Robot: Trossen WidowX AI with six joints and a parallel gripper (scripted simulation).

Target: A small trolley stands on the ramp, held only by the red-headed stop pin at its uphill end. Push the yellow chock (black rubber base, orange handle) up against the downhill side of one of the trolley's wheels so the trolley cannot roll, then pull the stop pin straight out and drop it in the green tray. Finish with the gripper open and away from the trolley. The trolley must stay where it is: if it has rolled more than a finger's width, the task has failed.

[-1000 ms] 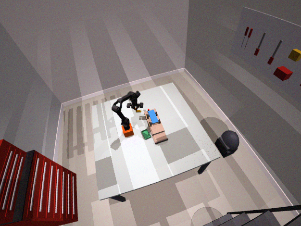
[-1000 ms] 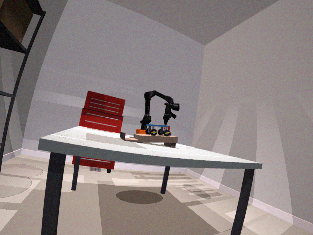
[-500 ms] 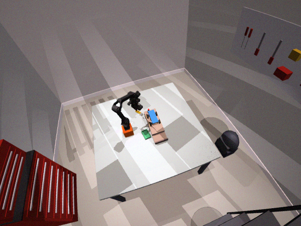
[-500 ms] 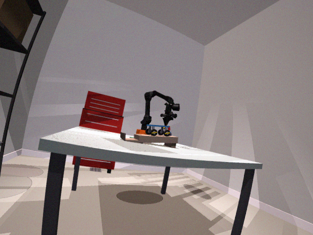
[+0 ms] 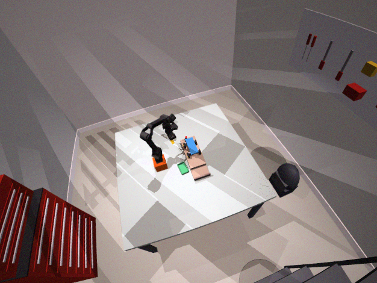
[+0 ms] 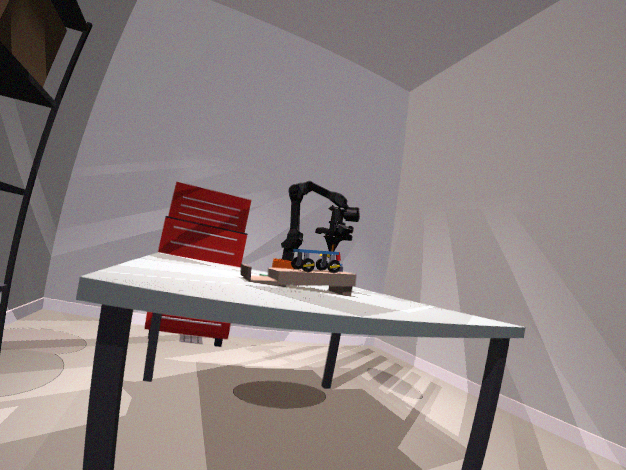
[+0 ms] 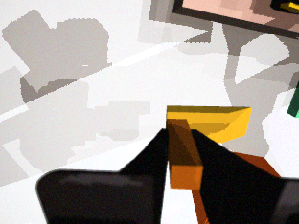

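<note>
My gripper (image 5: 172, 139) (image 7: 177, 135) is shut on the orange handle (image 7: 184, 155) of the yellow chock (image 5: 172, 141) (image 7: 222, 122). It holds the chock in the air, beside the ramp's uphill part on the robot base's side. The black rubber base cannot be made out. The trolley (image 5: 192, 145) (image 6: 317, 251), with a blue deck and black wheels, stands on the wooden ramp (image 5: 197, 161) (image 6: 313, 277) (image 7: 225, 7). The red-headed stop pin (image 5: 185, 137) stands at the ramp's uphill end. The green tray (image 5: 182, 168) (image 7: 295, 102) lies beside the ramp's lower part.
The arm's orange base (image 5: 160, 164) (image 6: 281, 263) stands on the white table (image 5: 212, 194) (image 6: 176, 283), to the left of the tray in the top view. The ramp's dark side edge shows at the top right of the wrist view.
</note>
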